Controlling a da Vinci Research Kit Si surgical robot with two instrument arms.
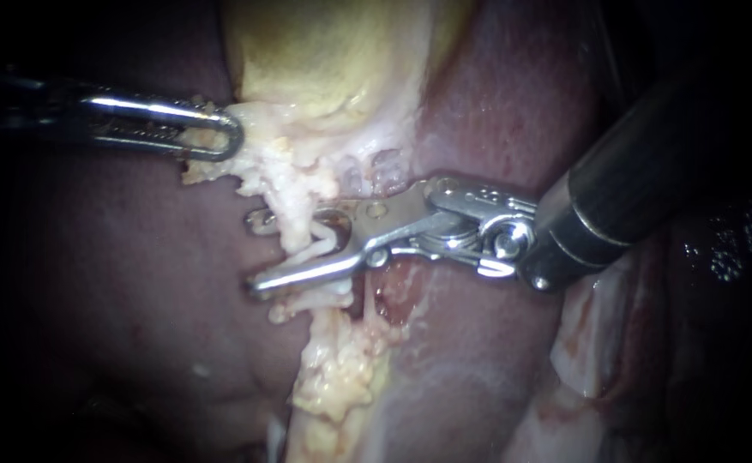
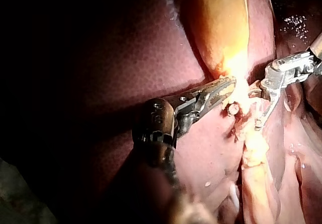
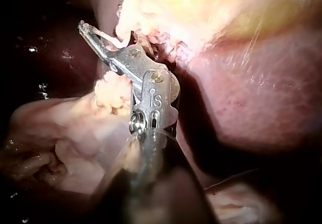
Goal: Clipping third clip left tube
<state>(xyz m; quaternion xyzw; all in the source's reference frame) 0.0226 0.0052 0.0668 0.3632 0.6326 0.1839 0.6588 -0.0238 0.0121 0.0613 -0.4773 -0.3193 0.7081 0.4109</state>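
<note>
The yellowish gallbladder (image 1: pixel 324 60) lies against the dark red liver (image 1: pixel 93 300). From its neck a pale, ragged tube (image 1: pixel 294 236) runs down toward a lump of fatty tissue (image 1: pixel 341 369). My left instrument (image 1: pixel 225 135) comes in from the left and is shut on whitish tissue at the gallbladder's neck; in the left wrist view (image 2: pixel 226 85) it holds the same tissue. My right instrument (image 1: pixel 255 252) comes in from the right. Its long jaws stand apart with the tube between them. Thin white strands (image 1: pixel 328 240) cross near the jaws' hinge; I cannot tell whether they are clips.
Liver surrounds the tube on both sides. Pale pink tissue folds (image 1: pixel 598 360) lie below the right shaft (image 1: pixel 624 206). A raw reddish patch (image 1: pixel 393 287) sits just under the right instrument's hinge. The far corners are dark.
</note>
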